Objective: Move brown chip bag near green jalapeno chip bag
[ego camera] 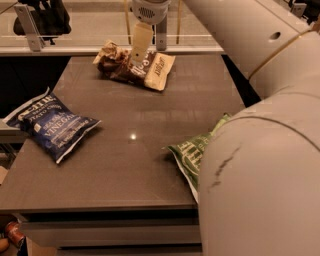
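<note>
The brown chip bag [150,70] lies crumpled at the far middle of the table, with its cream-tan end pointing right. My gripper [138,56] hangs down from above and sits right over the bag's middle, well above its surface. The green jalapeno chip bag [191,152] lies at the near right of the table. My arm's large white link [265,165] in the foreground hides most of it.
A dark blue chip bag [54,123] with white lettering lies at the left edge of the grey table [135,160]. A glass rail and counter [75,37] run behind the table's far edge. A dark object [42,15] stands at the back left.
</note>
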Robot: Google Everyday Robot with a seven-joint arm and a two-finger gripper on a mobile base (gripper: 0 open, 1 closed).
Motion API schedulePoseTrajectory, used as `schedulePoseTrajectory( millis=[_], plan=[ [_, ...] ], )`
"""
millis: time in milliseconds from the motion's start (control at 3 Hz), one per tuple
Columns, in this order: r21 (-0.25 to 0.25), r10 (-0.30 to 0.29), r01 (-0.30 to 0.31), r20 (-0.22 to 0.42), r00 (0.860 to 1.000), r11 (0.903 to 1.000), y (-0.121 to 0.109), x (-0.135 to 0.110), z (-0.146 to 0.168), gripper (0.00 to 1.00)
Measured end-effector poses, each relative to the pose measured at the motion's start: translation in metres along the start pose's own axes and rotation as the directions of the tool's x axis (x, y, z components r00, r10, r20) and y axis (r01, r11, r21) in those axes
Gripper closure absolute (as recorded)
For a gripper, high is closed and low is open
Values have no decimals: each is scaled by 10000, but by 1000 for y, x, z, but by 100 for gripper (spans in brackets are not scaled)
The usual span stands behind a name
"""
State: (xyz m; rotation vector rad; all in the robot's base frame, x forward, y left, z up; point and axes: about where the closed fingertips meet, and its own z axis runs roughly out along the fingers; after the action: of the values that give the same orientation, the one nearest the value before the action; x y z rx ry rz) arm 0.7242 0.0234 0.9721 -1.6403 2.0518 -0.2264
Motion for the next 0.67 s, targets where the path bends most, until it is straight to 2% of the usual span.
schedulePoseTrajectory(
  millis=[667],
  plan=[
    [-279,-560,559,-22,9984,9980,-1,-28,26,0]
  ],
)
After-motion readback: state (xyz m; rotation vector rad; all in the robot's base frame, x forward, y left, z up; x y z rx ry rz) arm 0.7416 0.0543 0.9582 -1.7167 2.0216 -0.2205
